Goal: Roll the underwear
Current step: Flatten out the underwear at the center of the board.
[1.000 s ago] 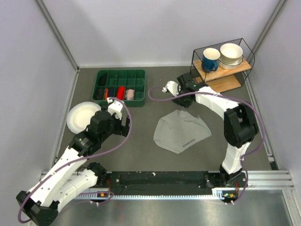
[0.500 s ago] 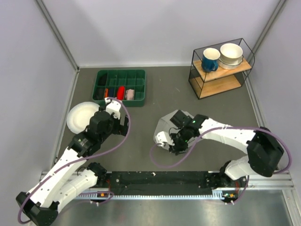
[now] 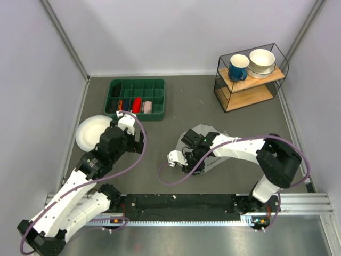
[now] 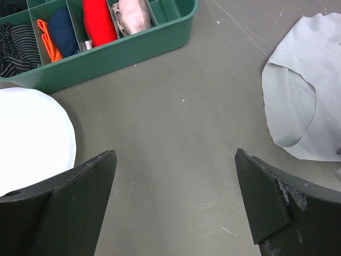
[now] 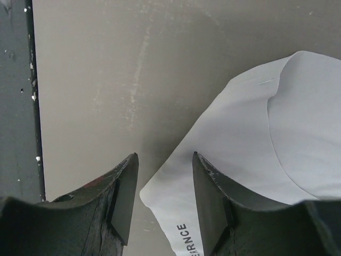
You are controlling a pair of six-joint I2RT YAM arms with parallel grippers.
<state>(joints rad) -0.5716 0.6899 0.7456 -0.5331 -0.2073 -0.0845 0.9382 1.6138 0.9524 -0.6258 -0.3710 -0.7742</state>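
Grey desk (image 3: 170, 106), rolling not yet begun: the underwear (image 3: 214, 162) lies spread flat just toward 4 o'clock of centre, one leg edge curled over, its lettered band nearest my bases. I judge this to be the reach for a first grip. The next move calls for lowering onto the band's corner at the garment's 6 o'clock side, pinching the hem and turning it over toward 2 o'clock to start the roll. The cloth looks thin and limp, so the tips must press close to the desk to catch it.

A green tray (image 3: 136, 80) of small cloth rolls sits at 11 o'clock, a white plate (image 3: 88, 133) at 9 o'clock.

My right pincer (image 5: 164, 154) is parted narrowly and holds nothing, one finger over bare desk and the other over the cloth; whether it touches, I cannot tell. My left pincer (image 4: 175, 154) gapes wide, empty, above bare desk between plate and garment.
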